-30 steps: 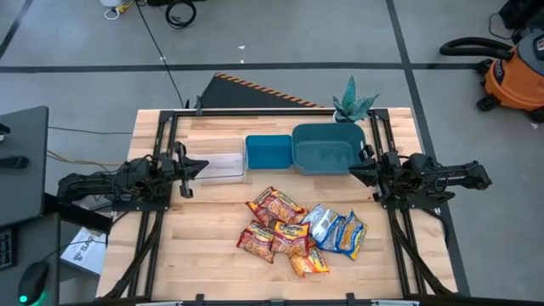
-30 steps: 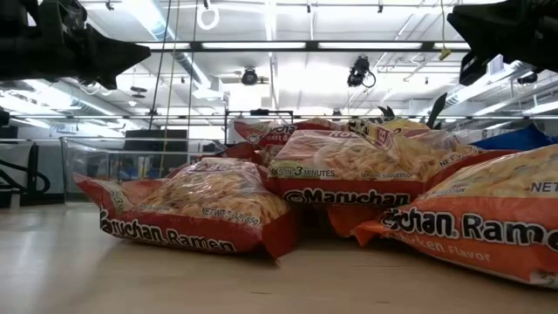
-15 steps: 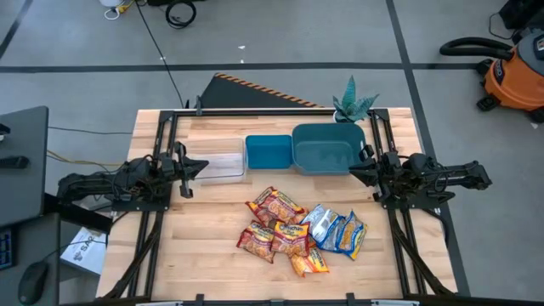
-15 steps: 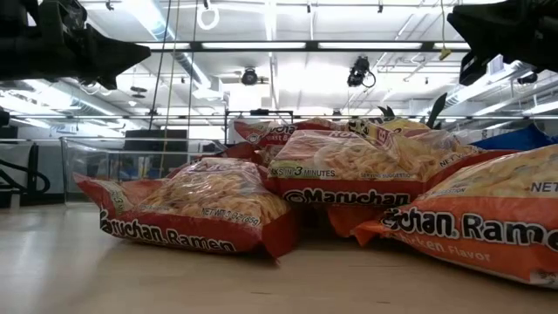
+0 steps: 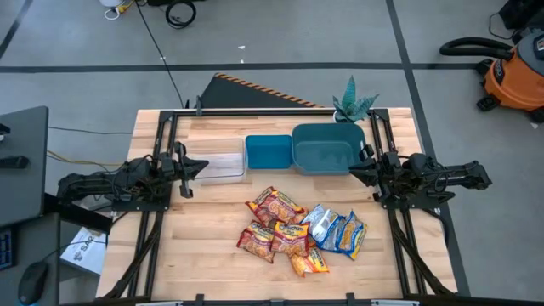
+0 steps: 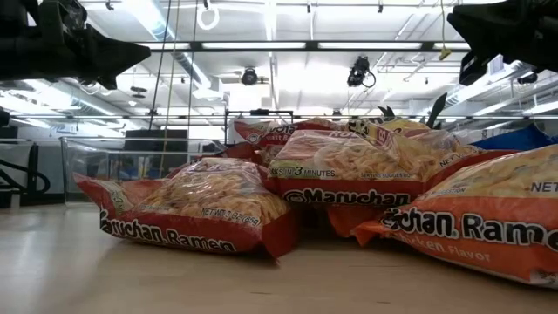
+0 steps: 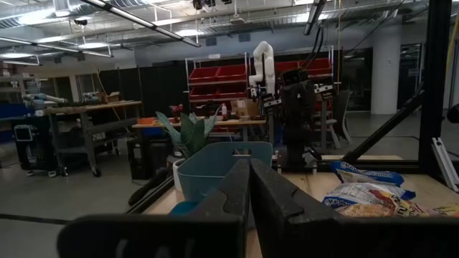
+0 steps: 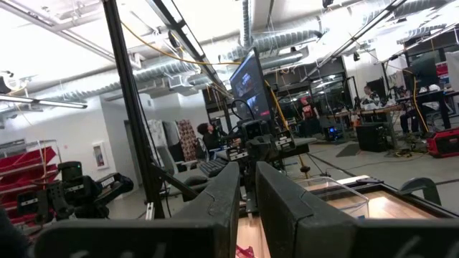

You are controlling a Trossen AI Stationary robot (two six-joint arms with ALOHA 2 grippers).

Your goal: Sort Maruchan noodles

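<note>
Several Maruchan noodle packets (image 5: 297, 231) lie in a loose overlapping pile on the wooden table, near its middle. Red-orange and orange-yellow ones are on the left, blue-silver ones (image 5: 338, 229) on the right. In the low view the packets (image 6: 349, 174) rest flat, some lying on others. My left gripper (image 5: 204, 167) hovers at the table's left side, shut and empty. My right gripper (image 5: 351, 170) hovers at the right side, slightly open and empty. Both point toward the table's middle, well clear of the pile.
Three containers stand in a row at the far side: a clear one (image 5: 223, 165), a small blue bin (image 5: 269, 153) and a larger teal bin (image 5: 326, 150). A green plant (image 5: 353, 102) stands behind the teal bin. Bare wood lies left of and in front of the pile.
</note>
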